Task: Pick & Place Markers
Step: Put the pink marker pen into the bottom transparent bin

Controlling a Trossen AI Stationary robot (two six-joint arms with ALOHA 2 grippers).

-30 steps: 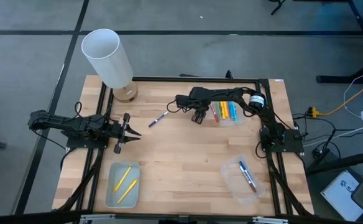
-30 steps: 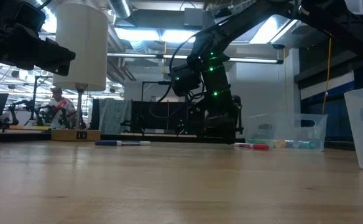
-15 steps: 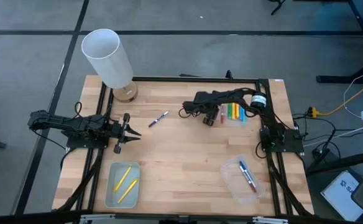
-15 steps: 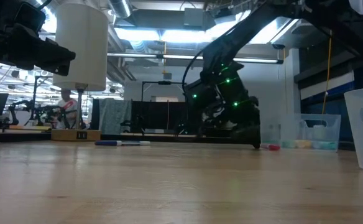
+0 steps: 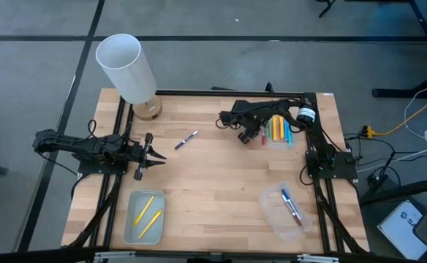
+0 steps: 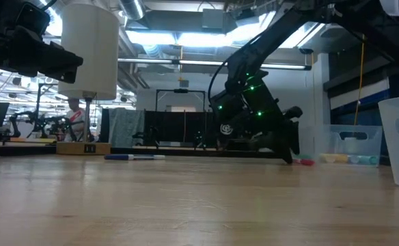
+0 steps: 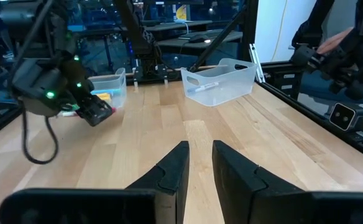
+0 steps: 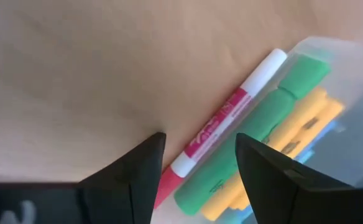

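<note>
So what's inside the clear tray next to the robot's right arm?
Inside the clear tray lie green, yellow, orange and blue markers side by side. The right tool hangs, open, beside a pink marker at the tray's edge.

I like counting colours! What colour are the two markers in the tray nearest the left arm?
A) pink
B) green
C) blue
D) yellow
D: the high view shows two yellow markers lying in the grey tray at the table's front edge, on the side of the left arm.
</note>
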